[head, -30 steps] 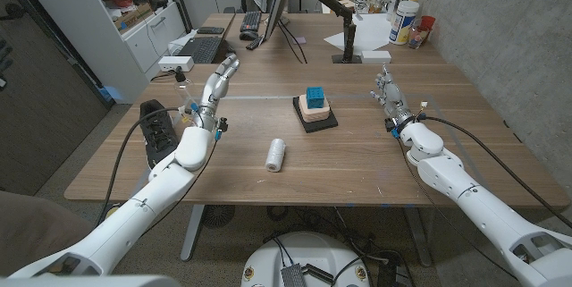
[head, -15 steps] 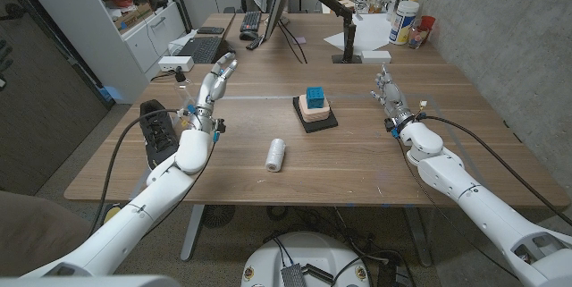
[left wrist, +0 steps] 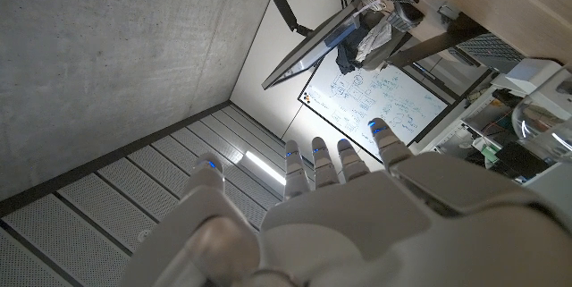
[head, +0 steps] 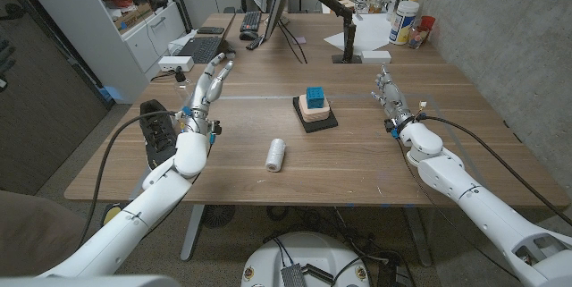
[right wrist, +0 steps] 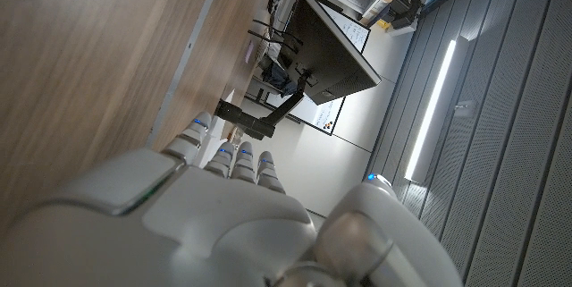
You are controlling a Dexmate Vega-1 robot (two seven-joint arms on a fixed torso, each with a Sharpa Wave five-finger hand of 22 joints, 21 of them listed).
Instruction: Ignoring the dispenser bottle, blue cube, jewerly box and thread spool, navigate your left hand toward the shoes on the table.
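Shoes (head: pixel 157 131): black, lying at the left edge of the desk (head: pixel 357 157), in the left-middle of the head frame. A black cable crosses over them.

My left robot hand (head: pixel 207 88) sits up and to the right of the shoes, raised above the desk, fingers spread and extended toward the upper part of the frame, holding nothing. It is near the shoes but apart from them; my forearm passes just beside their right side. In the left wrist view the same robot hand (left wrist: pixel 326 199) shows its fingers (left wrist: pixel 318 160) straight and slightly fanned, with nothing between them.

Dispenser bottle (head: pixel 188 101): clear, mostly visible just left of my left robot hand; I cannot tell whether the two touch.

Thread spool (head: pixel 275 155): white, lying on its side at centre frame, well apart from the shoes.

Blue cube (head: pixel 314 96) sits on top of the jewelry box (head: pixel 315 113), right of centre.

My right robot hand (head: pixel 387 88) is at the right of the frame, fingers extended, empty, raised well above the desk.
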